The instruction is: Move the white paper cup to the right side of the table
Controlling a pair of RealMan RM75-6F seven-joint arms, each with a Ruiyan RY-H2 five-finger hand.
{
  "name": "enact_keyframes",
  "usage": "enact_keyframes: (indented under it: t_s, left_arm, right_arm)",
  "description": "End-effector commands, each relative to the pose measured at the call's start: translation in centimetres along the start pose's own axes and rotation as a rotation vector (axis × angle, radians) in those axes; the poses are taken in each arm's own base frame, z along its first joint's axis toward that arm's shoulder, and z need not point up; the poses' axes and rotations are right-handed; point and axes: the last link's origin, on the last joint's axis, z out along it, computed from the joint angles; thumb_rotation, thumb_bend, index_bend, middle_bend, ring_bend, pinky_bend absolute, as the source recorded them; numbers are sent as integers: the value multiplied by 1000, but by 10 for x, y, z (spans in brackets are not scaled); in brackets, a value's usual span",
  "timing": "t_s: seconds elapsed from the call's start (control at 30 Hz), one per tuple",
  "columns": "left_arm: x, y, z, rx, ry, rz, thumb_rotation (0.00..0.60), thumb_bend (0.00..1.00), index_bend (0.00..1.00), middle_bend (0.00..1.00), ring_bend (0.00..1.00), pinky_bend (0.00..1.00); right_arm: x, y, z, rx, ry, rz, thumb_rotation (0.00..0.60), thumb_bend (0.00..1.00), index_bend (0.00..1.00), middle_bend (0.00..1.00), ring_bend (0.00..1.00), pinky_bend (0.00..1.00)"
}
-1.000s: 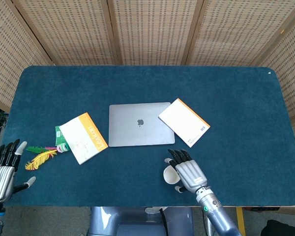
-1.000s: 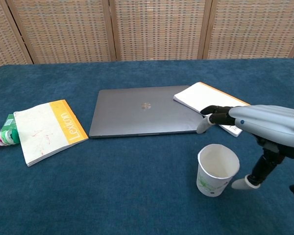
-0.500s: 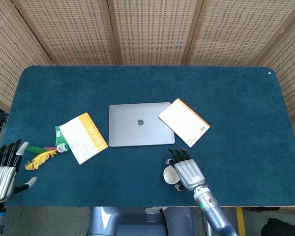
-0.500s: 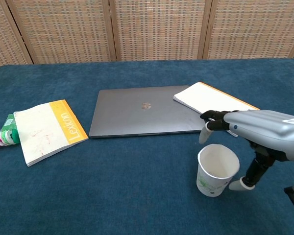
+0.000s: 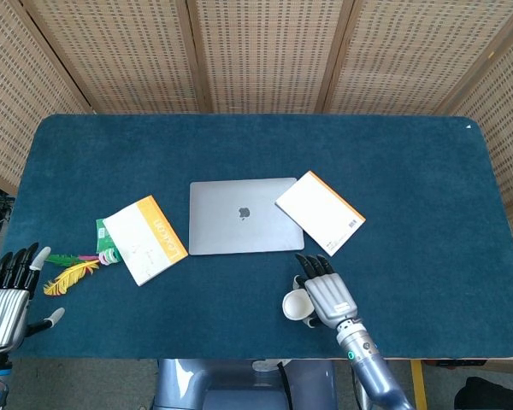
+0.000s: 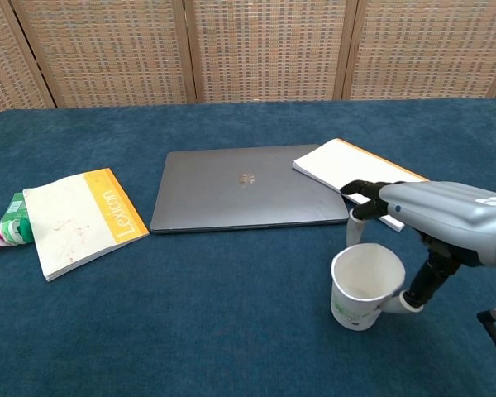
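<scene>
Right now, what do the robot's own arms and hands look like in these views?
Both are silver-grey metallic hands with dark fingers ending in pale, whitish tips. The right hand has a ribbed silver back; in the head view its wrist carries a small green mark and joins a blue-grey tubular forearm. The left hand shows a ribbed silver back. No sleeves are visible, but a loose black cable is.

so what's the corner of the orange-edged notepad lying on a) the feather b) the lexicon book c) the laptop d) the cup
c: the notepad overlaps the right edge of the closed laptop, while the cup stands apart, nearer the robot, at the right hand.
</scene>
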Motion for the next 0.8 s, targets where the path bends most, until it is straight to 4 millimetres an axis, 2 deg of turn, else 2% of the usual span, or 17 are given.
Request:
enact_keyframes:
  t_s: [0.03,0.2,0.37,0.43,0.47,0.8]
  left_arm:
    - [0,0,0,1,0,-1,600,136,0,0,0,0]
    - [0,0,0,0,-1,0,600,136,0,0,0,0]
    - [0,0,0,1,0,0,600,136,0,0,0,0]
    - [0,0,0,1,0,0,600,136,0,0,0,0]
    - [-2,1,0,-3,-4,4,600,136,0,0,0,0]
    - [-5,4,0,-7,-12,15,600,137,0,0,0,0]
  right_arm:
    - [1,1,0,-1,3,0,600,291,431,0,0,0]
    - [6,0,1,-3,20,40,600,292,432,0,0,0]
    - [20,5,7,-12,80,141,600,291,432,0,0,0]
    - [28,11,12,-28,117,203,600,292,432,0,0,0]
    - [38,23,19,-70,163,286,600,292,432,0,0,0]
    - [49,61,41,-149,192,386,600,292,435,0,0,0]
